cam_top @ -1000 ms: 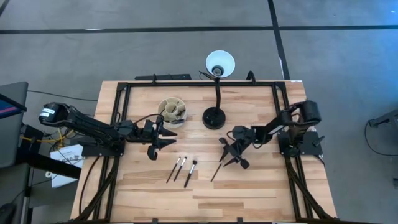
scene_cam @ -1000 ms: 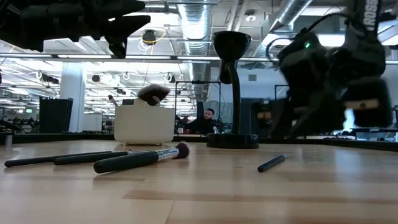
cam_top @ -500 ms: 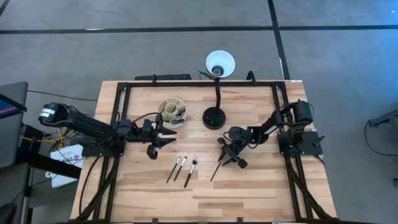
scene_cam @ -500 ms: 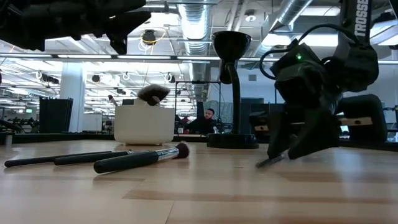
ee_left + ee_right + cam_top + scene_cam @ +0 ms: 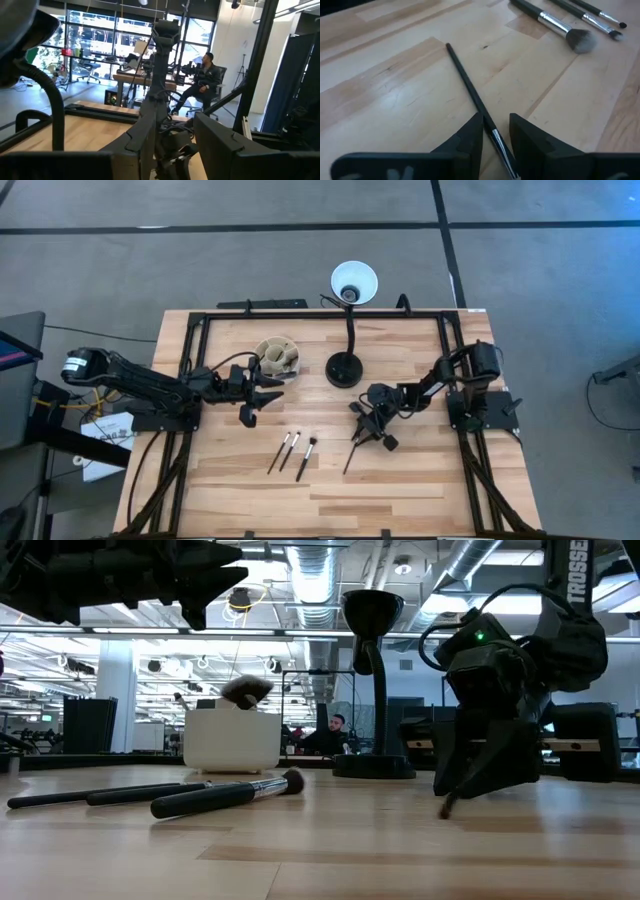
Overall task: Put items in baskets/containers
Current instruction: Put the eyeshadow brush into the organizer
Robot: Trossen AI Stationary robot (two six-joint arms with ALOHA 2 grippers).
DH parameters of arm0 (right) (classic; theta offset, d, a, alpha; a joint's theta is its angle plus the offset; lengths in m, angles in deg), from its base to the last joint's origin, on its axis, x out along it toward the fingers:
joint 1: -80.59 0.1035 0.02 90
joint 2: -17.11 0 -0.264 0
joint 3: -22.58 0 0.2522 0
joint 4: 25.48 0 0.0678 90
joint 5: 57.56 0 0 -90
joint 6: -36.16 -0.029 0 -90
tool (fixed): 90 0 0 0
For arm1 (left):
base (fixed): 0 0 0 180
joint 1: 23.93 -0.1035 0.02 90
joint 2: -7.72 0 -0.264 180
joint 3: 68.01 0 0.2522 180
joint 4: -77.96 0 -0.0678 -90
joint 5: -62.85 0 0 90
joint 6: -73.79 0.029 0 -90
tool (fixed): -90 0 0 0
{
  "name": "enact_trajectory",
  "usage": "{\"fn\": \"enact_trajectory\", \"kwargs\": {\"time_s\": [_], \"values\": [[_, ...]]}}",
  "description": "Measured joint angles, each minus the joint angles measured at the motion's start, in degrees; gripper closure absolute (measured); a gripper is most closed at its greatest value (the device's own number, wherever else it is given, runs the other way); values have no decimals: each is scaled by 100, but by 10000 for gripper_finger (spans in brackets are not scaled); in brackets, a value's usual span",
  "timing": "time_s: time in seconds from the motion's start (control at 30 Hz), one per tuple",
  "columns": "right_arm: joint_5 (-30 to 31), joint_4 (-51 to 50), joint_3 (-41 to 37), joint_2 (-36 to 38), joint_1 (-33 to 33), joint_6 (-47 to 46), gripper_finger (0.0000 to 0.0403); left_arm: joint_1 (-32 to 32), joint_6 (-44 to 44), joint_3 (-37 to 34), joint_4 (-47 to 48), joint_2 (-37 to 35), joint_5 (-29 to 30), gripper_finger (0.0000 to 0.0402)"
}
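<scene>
A thin black makeup brush [image 5: 350,456] lies on the wooden table right of centre. My right gripper [image 5: 496,122] is low over it and open, one finger on each side of the brush's silver ferrule. Three more brushes [image 5: 291,451] lie left of it. The cream cup [image 5: 277,357] stands at the back centre-left, with brush bristles [image 5: 245,690] sticking out of its top. My left gripper [image 5: 263,394] hangs open in the air in front of the cup, with nothing between its fingers. My right gripper straddles the brush at its ferrule [image 5: 500,142], fingers slanting down from the table's right and lying across the brush. One finger [image 5: 472,132] lies against the handle just above the ferrule. A narrow gap shows beside the other finger. The brush rests on the table.
A black desk lamp has its round base [image 5: 344,369] just right of the cup and its white shade [image 5: 354,282] beyond the far edge. A black frame [image 5: 300,316] runs along the table's sides. Bare wood lies toward the near edge.
My right gripper has sunk to the table over the single brush, and its fingers have drawn closer together around it. The brush's free handle end has swung a little to the right, while the brush stays on the table.
</scene>
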Motion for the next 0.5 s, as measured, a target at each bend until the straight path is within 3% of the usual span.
{"fn": "enact_trajectory", "kwargs": {"time_s": [0.23,0.5], "values": [[-169,614,197,-452,2,-710,316,-22,0,0,-5,0,-2,271],[-10,566,242,-462,12,-363,288,-22,0,0,-5,0,-3,271]]}}
